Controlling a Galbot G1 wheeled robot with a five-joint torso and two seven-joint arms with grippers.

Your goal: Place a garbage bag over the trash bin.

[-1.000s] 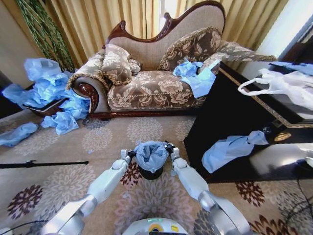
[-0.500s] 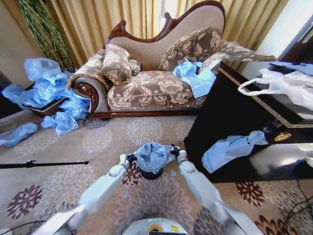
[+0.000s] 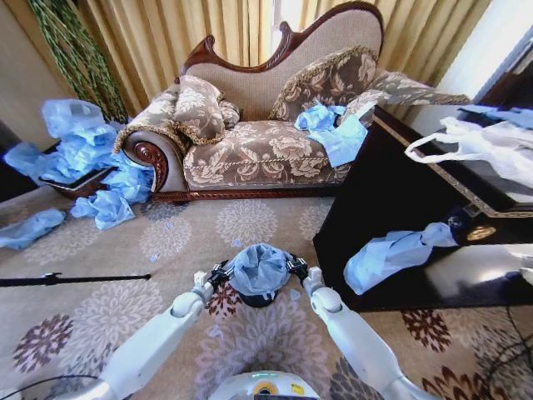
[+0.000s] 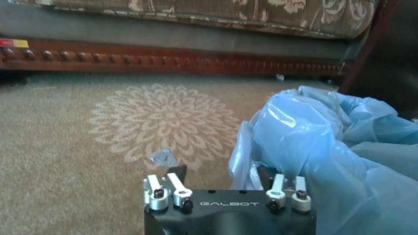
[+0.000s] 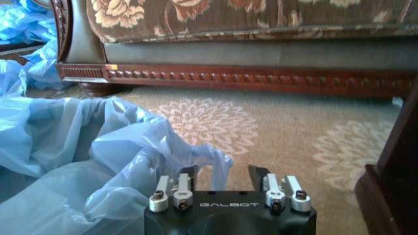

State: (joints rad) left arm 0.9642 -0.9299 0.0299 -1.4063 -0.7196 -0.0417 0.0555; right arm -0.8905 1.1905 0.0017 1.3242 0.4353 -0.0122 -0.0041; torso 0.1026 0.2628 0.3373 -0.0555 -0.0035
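A light blue garbage bag lies draped over the small black trash bin on the carpet, and only the bin's lower edge shows beneath it. My left gripper is at the bag's left side and my right gripper at its right side. In the left wrist view the left gripper is open, with the bag against one finger. The right gripper is open too, and a flap of the bag hangs just ahead of its fingers.
A patterned sofa stands behind the bin. A dark wooden table is close on the right, with a blue bag and a white handled bag on it. Several blue bags are piled at the left. A black rod lies on the carpet.
Both arms have risen and the grippers sit higher beside the bin. The bag still lies over the bin, hiding about as much of it as before.
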